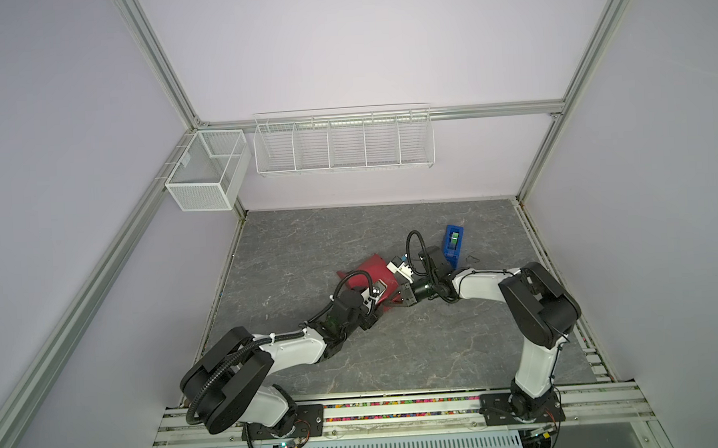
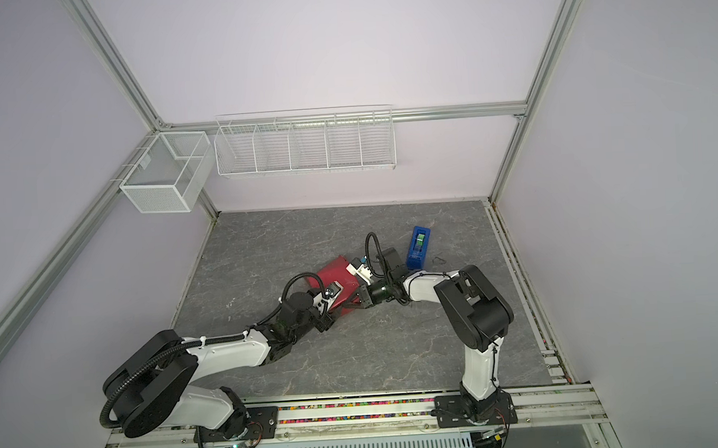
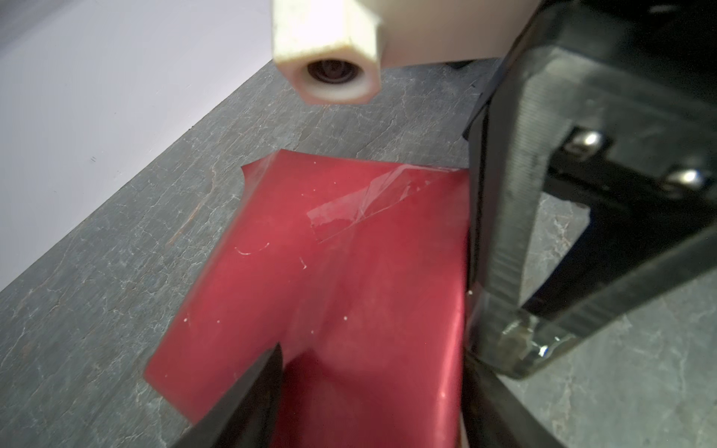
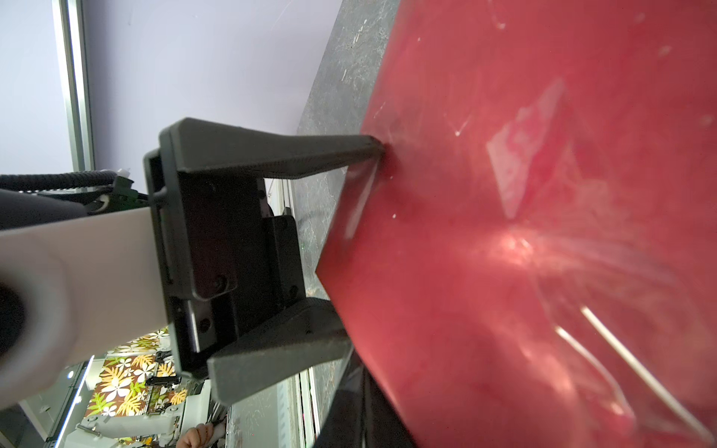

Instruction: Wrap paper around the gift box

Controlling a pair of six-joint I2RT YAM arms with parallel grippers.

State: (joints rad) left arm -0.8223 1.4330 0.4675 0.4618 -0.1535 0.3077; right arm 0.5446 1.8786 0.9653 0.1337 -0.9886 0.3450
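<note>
**Sheet of shiny red-maroon wrapping paper [image 1: 378,268] clamped by left gripper [image 4: 362,244], mid-table**

Paper is folded up into a creased, boxy bundle. 1 flat flap lies out on the grey marble-look tabletop [image 1: 355,358]. In both top views the bundle [image 2: 334,272] sits approx mid-table, just left of the right arm's wrist.

Dark navy cardboard gift box isn't visible in any view. Can't tell from the pics whether it's under the paper.

Left jaws are black and stand wide apart, 1 on either side of the bundle. In the right wrist view 1 fingertip [image 4: 361,149] presses on the paper at a fold. The other finger meets the bundle's opposite edge. In the left wrist view [image 3: 372,349] the bundle fills the gap btwn both fingers, so it's gripped across its width.

As for the right gripper [image 1: 392,306], its jaws are closed to a point. The tips [image 3: 520,349] rest at the bundle's edge nearest the robot's base, just beside a left finger. Can't tell if any paper is nipped btwn them.

Wrinkled strip of clear tape [image 3: 361,205] sits aslant on the paper's upper face.

Slim bright-blue tape dispenser w/ green roll [image 1: 454,241] stands beyond the right wrist, apart from the bundle.
</note>
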